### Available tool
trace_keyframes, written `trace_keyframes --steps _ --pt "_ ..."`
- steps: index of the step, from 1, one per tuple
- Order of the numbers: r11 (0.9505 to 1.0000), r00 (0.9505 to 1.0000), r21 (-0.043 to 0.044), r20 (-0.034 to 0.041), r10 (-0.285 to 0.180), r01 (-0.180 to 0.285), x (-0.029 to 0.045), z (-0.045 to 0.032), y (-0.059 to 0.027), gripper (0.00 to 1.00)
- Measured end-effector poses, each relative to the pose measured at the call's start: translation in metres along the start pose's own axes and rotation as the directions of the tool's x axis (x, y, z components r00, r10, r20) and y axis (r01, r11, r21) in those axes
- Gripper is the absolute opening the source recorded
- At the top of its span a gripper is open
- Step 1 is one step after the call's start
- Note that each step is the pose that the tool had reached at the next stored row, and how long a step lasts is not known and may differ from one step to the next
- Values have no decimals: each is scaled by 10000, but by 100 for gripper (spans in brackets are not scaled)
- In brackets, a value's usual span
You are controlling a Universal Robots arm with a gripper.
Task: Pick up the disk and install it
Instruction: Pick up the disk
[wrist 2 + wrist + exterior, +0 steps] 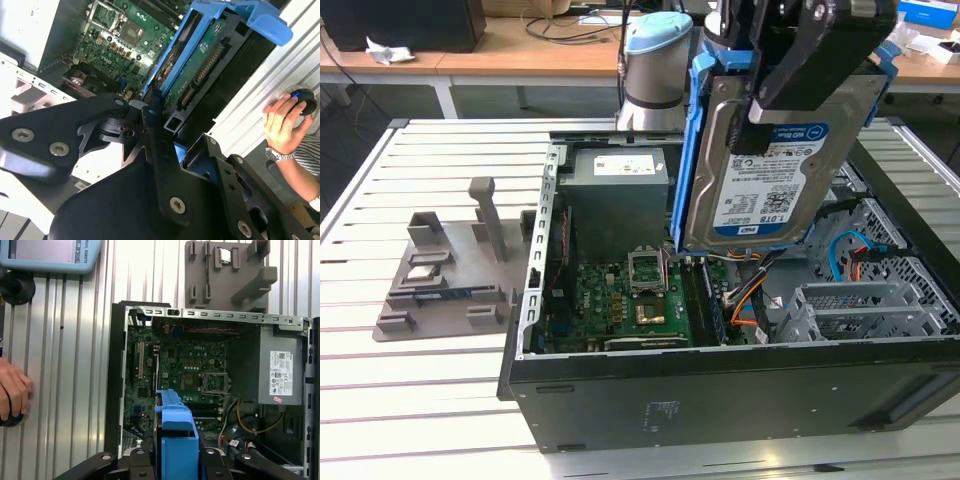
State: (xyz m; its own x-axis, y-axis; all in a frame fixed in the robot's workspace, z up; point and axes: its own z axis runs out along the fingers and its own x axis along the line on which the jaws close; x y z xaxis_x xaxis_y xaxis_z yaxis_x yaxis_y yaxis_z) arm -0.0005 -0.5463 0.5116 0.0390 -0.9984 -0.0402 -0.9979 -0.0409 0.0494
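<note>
Your claw (772,105) is clamped on the disk (770,180), its black jointed fingers (152,131) pressed against the blue plastic carrier, so the drive hangs in the air, steeply tilted, with its white-and-blue label facing the exterior view. In the second wrist view you see its other face: green circuit board and a row of connector pins. Right under it lies the open black computer case (720,400), on its side, and the disk hovers above the gap between the green motherboard (620,300) and the grey perforated metal drive cage (860,310). Loose orange and blue cables (750,305) cross the floor there (they lie nearest below the disk). Farther in sits the boxy grey power supply (617,190) against the case wall. Outside the case, on the exterior view's left, a grey moulded fixture (440,270) with upright posts rests on the ribbed aluminium table (420,400). Beyond the case edge, a person's hand (282,117) rests on a dark round knob on the table, near the teach pendant (50,255).
</note>
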Motion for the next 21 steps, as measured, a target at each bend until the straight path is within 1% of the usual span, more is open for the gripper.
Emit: trace_keyframes --steps 1,5,9,11,12,14,18,20,21 --pt "10000 10000 -1 0 1 -1 2 -2 -54 36" --pt "10000 10000 -2 0 0 0 7 -7 -169 36" --pt "10000 10000 -1 0 0 0 13 -12 -324 36" --pt "10000 10000 -2 0 0 0 15 -14 -363 36" --pt "10000 10000 -2 0 1 -1 16 -15 -399 36" --pt "10000 10000 -2 0 1 -1 18 -17 -446 36" --pt "10000 10000 -3 0 0 0 28 -25 -669 36" --pt "10000 10000 -3 0 1 -1 31 -27 -743 36" --pt "10000 10000 -3 0 0 0 32 -27 -763 36"
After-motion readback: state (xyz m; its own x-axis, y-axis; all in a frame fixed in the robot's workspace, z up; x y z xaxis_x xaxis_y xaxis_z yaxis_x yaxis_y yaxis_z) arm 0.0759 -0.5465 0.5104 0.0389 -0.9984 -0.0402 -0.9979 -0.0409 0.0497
